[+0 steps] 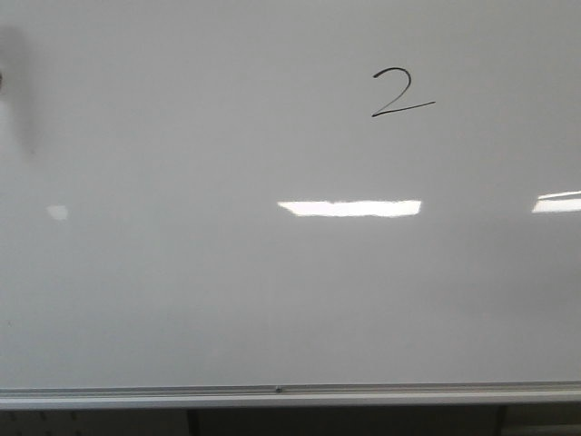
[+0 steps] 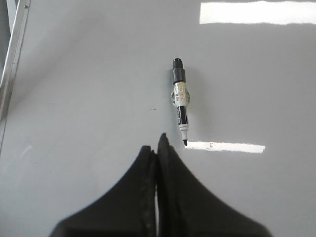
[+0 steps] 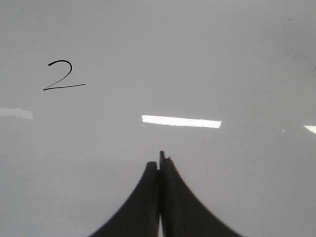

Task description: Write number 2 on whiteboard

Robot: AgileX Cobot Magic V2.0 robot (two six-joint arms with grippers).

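Front view: the whiteboard (image 1: 182, 300) fills nearly the whole pic, glossy white-grey, w/ its silver aluminium frame strip (image 1: 290, 396) running along the near edge; bright rectangular light reflections (image 1: 350, 208) sit across the middle of the board, another at the right edge. No arm or gripper shows in this view, only a blurred dark smudge at the far left edge, can't tell what it is. The number 2 (image 1: 400, 93) is drawn in thin black line in the upper right part of the board, curved top, slanted base stroke, tiny vs the board, above the central reflection and well apart from the frame strip. Left wrist view: left gripper (image 2: 158, 143) has its two black fingers pressed together, tips touching, nothing between them. Just beyond the tips a marker (image 2: 179, 101) lies flat on the board, uncapped, black tip pointing toward the gripper, close to it but not touching; frame strip visible at the side. Right wrist view: right gripper (image 3: 160, 160) likewise closed tight, holding nothing, hanging over bare board; the 2 sits well off to one side of it, far from the fingertips.
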